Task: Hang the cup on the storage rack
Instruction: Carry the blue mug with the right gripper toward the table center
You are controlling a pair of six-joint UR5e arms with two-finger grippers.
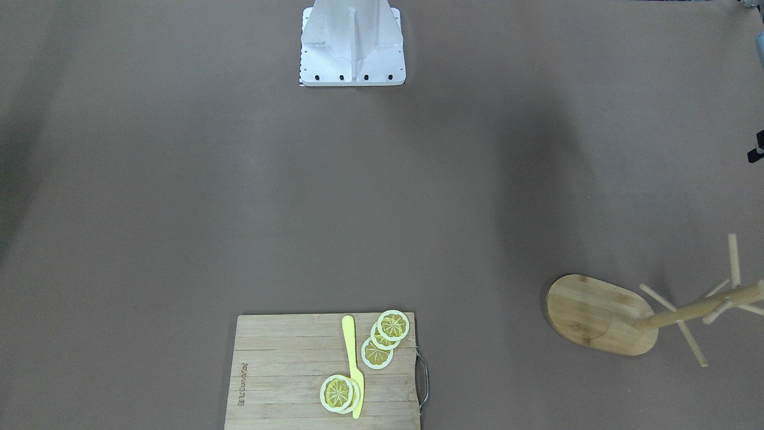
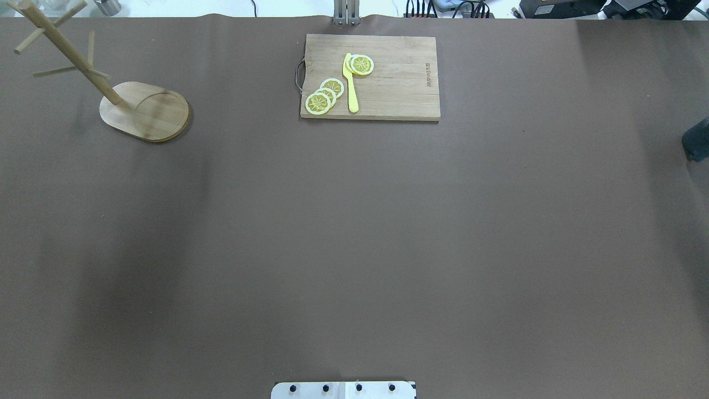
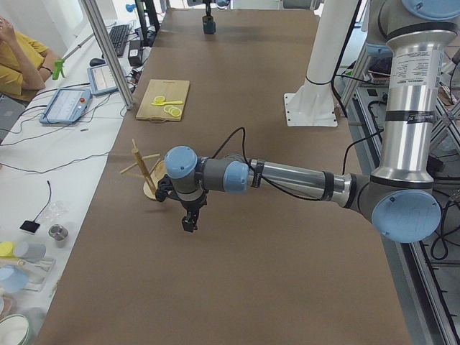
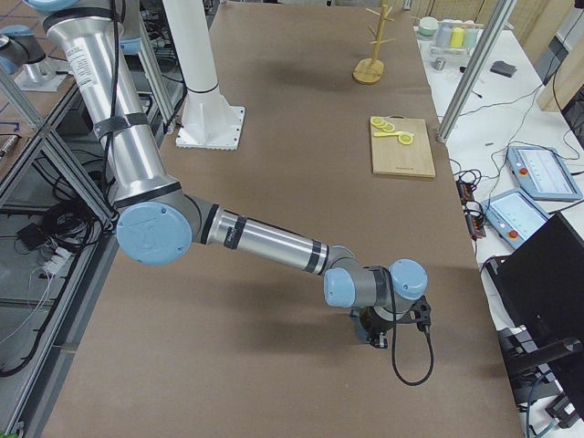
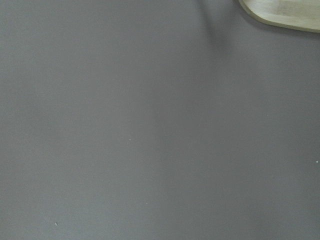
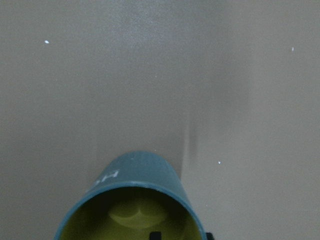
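The cup [image 6: 135,172], slate-blue with a yellow inside, fills the bottom of the right wrist view, tilted with its mouth toward the camera. My right gripper [image 6: 181,235] is closing on its rim, above the table near the right end [image 4: 379,336]. The storage rack [image 2: 144,113], a bamboo mug tree, stands at the far left and carries nothing on its pegs [image 1: 600,313]. My left gripper [image 3: 188,221] hangs above the table near the rack; I cannot tell whether it is open. The rack's base edge shows in the left wrist view [image 5: 285,12].
A wooden cutting board [image 2: 370,77] with lemon slices and a yellow knife lies at the far middle [image 1: 268,370]. The robot's white base [image 1: 352,48] stands at the near middle. A person [image 3: 18,57] sits beside the table.
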